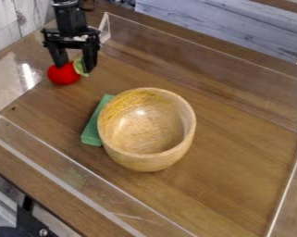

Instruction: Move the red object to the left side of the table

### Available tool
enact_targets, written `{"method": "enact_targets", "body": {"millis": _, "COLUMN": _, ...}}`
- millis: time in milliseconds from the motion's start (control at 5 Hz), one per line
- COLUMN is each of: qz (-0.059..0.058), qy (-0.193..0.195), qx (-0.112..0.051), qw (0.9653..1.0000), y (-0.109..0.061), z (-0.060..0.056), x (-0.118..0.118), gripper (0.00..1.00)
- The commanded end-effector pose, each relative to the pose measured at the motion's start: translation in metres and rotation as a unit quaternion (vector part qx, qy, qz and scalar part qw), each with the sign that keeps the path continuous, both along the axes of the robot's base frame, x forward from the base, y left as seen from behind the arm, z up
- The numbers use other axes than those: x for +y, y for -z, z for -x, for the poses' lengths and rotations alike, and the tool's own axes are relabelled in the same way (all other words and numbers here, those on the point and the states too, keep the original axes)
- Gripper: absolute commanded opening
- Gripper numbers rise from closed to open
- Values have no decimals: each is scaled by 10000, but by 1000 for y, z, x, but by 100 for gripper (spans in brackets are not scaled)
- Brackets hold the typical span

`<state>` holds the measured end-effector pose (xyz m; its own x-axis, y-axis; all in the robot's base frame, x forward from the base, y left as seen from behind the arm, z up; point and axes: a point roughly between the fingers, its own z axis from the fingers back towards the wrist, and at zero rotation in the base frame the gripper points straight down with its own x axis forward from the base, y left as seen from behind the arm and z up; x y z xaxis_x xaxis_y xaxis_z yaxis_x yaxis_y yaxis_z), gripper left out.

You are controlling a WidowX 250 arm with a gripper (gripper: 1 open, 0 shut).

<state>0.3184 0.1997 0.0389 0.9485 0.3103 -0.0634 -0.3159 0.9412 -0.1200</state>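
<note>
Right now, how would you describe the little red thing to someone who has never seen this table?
Find the big wooden bowl on the brown table, then look toward the upper left of the picture. Just below the dark gripper, you'll see a small, rounded, glossy toy fruit. Its bright red sets it apart from the tan bowl and the flat green cloth.
</note>
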Motion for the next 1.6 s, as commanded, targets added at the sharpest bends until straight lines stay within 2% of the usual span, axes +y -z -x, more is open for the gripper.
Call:
{"method": "enact_targets", "body": {"millis": 0, "qz": -101, "qy": 164, "qx": -508, "qw": 9985, "y": -38, "z": -12, "x": -2, "gripper": 100}}
{"method": "enact_targets", "body": {"millis": 200, "qz": 38, "qy": 594, "qx": -668, "qw": 9960, "y": -53, "z": -14, "x": -4, "gripper": 100}}
{"method": "enact_targets", "body": {"millis": 400, "qz": 111, "qy": 1054, "qx": -822, "qw": 9910, "y": -68, "z": -16, "x": -6, "gripper": 100}}
{"method": "enact_targets", "body": {"millis": 600, "qz": 99, "qy": 1103, "qx": -973, "qw": 9891, "y": -78, "z": -10, "x": -7, "gripper": 100}}
{"method": "enact_targets", "body": {"millis": 800, "qz": 138, "qy": 1096, "qx": -1089, "qw": 9879, "y": -82, "z": -9, "x": -5, "gripper": 100}}
{"method": "enact_targets", "body": {"millis": 1200, "qz": 122, "qy": 724, "qx": -1186, "qw": 9902, "y": -94, "z": -32, "x": 5, "gripper": 100}}
{"method": "enact_targets", "body": {"millis": 1400, "qz": 124, "qy": 616, "qx": -1184, "qw": 9910, "y": -95, "z": -28, "x": 6, "gripper": 100}}
